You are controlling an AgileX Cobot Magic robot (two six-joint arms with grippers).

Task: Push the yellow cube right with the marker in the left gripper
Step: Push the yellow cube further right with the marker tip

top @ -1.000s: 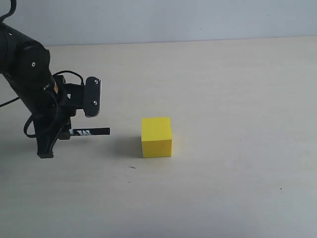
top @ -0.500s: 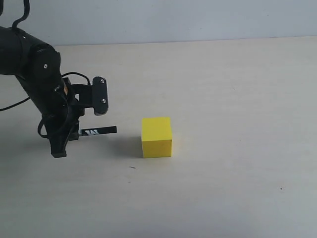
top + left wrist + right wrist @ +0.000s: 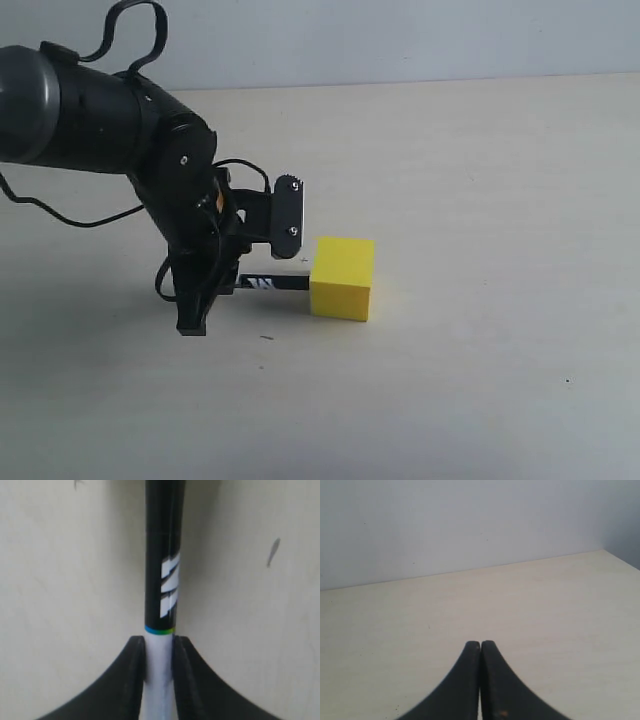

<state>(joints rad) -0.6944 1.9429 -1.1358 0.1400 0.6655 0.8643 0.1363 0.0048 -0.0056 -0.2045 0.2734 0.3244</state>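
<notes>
The yellow cube (image 3: 342, 278) sits on the pale table, slightly turned. The marker (image 3: 272, 283) lies level just above the table, its black cap end touching the cube's left face. My left gripper (image 3: 222, 285) is shut on the marker's white barrel. In the left wrist view the marker (image 3: 161, 580) runs out from between the black fingers (image 3: 131, 680), black cap half with white label ahead; the cube is outside this view. My right gripper (image 3: 480, 645) is shut with nothing in it, over bare table, and does not appear in the exterior view.
The left arm (image 3: 90, 110) and its loose cables (image 3: 130, 25) fill the left of the exterior view. The table (image 3: 480, 180) ends at a pale wall (image 3: 400, 40) behind. A small dark speck (image 3: 266, 338) lies in front of the cube.
The left arm has swept right with the marker; its cap end has met the cube, and the cube has slid right and turned a little.
</notes>
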